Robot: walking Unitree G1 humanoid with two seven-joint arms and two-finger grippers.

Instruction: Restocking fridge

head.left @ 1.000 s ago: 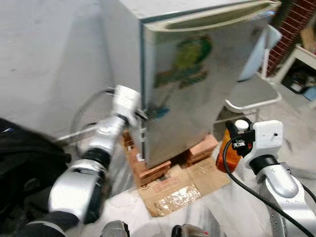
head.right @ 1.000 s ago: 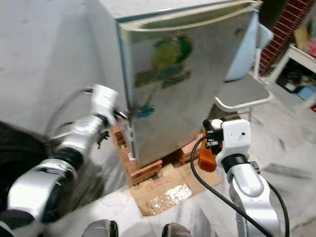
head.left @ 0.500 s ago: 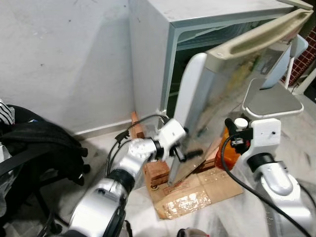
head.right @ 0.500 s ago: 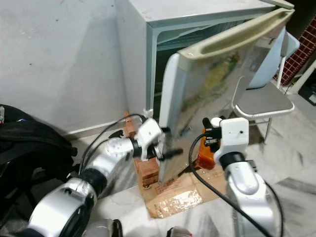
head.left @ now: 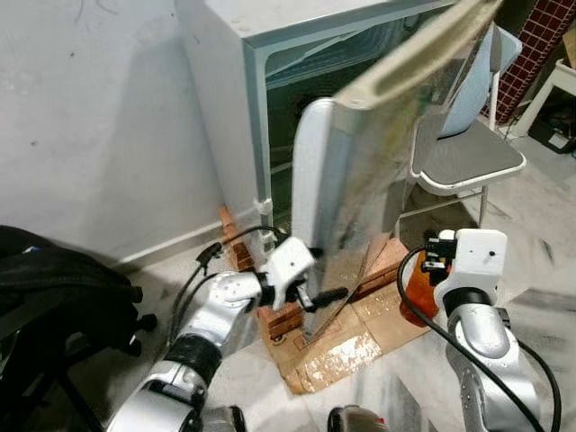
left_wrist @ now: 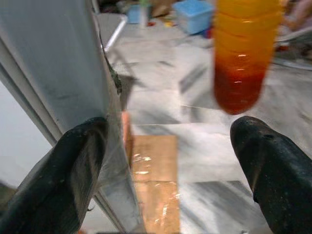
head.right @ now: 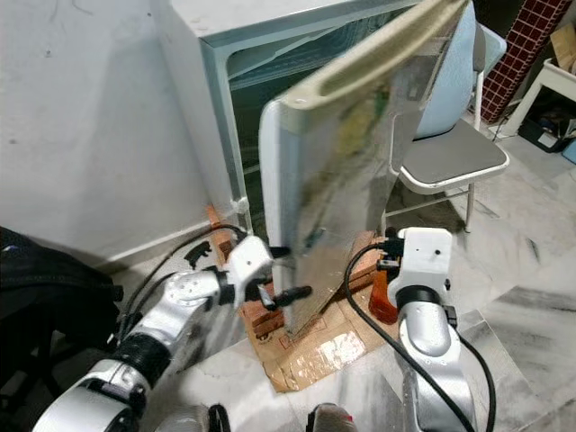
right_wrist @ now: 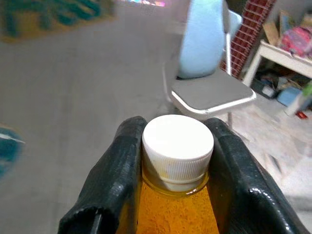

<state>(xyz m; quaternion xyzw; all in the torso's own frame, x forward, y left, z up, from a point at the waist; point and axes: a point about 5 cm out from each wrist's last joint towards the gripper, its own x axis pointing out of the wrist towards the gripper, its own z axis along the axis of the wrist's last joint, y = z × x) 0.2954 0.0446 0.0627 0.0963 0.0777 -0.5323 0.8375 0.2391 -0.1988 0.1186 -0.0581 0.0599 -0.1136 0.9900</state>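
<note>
Fridge door ajar
Left pincer spread at its lower edge; right pincer clamps orange bottle at 3 o'clock.

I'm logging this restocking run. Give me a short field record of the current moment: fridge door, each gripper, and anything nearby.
fridge door: partly open, dark interior showing behind it
left gripper: open, at the door's lower edge
right gripper: shut on bottle, low beside the door's front
bottle: orange liquid, white cap, held by the neck
fridge base: on bricks with cardboard on the floor
nearby: chair to the right, black bag to the left
</note>
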